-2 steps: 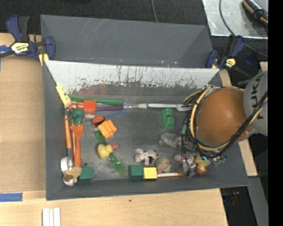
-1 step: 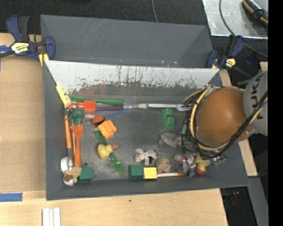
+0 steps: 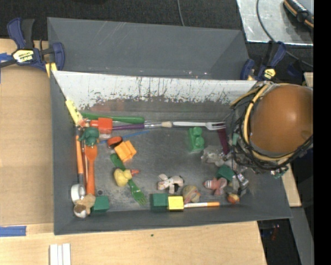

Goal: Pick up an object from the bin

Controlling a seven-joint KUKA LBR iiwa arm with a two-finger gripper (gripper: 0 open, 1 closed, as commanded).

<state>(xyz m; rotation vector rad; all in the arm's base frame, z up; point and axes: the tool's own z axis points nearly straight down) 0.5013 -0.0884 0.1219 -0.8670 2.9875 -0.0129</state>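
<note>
Small dark-green plastic block (image 3: 225, 172) lies just beside the gripper (image 3: 238, 176), on its bin-centre side, with a pink-and-white toy (image 3: 215, 185) close by. Clenched or released, I cannot tell.

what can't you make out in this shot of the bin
Camera view: the floor of the bin under the arm's orange cover and cables is hidden.
Camera view: the small heap below the cables is too overlapped to name.
Camera view: the pale lump above it is too small to identify.
Camera view: so is the round silver thing, near left corner.
</note>
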